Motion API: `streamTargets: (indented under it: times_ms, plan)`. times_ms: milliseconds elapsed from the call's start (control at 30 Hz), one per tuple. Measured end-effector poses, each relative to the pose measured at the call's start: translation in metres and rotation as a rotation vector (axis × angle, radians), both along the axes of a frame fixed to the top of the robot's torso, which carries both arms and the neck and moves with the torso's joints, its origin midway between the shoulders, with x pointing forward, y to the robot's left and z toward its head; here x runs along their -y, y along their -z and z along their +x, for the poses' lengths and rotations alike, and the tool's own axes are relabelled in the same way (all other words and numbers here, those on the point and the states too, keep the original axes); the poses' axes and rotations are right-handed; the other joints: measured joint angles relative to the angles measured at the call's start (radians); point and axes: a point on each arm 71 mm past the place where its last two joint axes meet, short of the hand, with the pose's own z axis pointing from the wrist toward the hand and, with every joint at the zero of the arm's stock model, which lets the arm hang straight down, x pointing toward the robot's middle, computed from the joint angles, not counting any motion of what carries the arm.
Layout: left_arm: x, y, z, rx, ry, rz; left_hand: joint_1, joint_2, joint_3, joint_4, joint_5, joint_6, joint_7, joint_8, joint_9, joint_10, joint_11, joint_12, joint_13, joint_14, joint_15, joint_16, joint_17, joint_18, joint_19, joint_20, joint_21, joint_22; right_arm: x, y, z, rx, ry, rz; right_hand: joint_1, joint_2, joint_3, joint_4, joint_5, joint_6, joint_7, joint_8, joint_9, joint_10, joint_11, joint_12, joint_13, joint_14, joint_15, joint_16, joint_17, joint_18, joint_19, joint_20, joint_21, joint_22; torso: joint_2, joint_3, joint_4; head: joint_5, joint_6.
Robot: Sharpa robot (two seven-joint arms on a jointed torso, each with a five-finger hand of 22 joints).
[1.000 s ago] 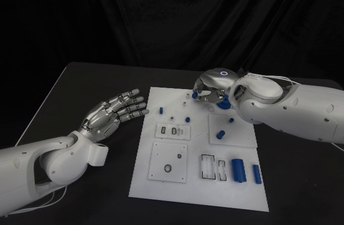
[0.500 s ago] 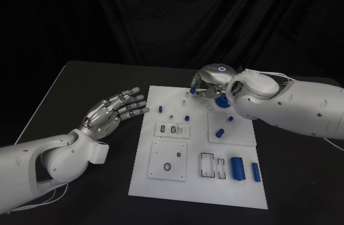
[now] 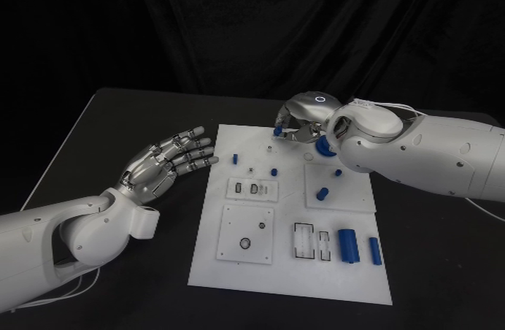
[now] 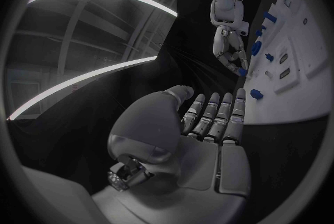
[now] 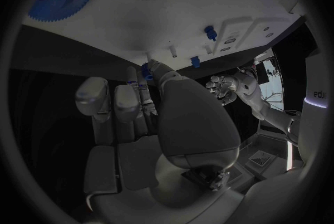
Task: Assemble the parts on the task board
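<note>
Task board (image 3: 290,271) unlabelled, right hand (image 3: 298,123) pinching blue part (image 3: 279,131)

Head camera looking down, wrist cameras behind hands (sharing task board (image 3: 300,220))

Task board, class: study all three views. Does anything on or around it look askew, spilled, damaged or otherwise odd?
Nothing stands out. The task board lies flat and looks intact, with blue parts resting on it. The right hand pinches a small blue part over the board's far edge; the left hand hovers open beside the board.
</note>
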Motion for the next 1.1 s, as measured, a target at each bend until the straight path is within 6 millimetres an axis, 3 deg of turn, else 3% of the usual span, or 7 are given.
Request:
streamTargets:
  times_ms: [933,1100]
  plan:
    - [0.003,0.0,0.001,-0.007,0.007,-0.014,-0.004,0.004,0.005,0.0,0.0,-0.003,0.003,0.0,0.0,-0.004,0.004,0.0,0.0,0.0,0.0,0.0,0.0,0.0,0.0,0.0,0.0,0.0,-0.007,0.007,0.004,-0.042,0.004,-0.035,-0.005,-0.005,0.006,0.0,-0.009,-0.014,0.007,-0.008,0.004,-0.009,0.009,-0.009,-0.003,0.0,0.0,0.0,-0.017,0.0,0.0,0.0,0.0,-0.008,0.001,0.0018,0.0001,-0.003,-0.013]
    - [0.004,0.0,0.001,-0.008,0.006,-0.016,-0.004,0.004,0.005,0.0,0.0,-0.003,0.003,0.0,0.0,-0.004,0.004,0.0,0.0,0.0,0.0,0.0,0.0,0.0,0.0,0.0,0.0,0.0,-0.007,0.01,0.004,-0.054,0.005,-0.042,-0.008,-0.008,0.007,0.001,-0.021,-0.034,0.01,-0.024,0.003,-0.013,0.013,-0.013,-0.003,-0.006,0.006,-0.007,-0.024,0.0,-0.006,0.006,-0.006,-0.015,0.0,0.0017,0.0,-0.004,-0.015]
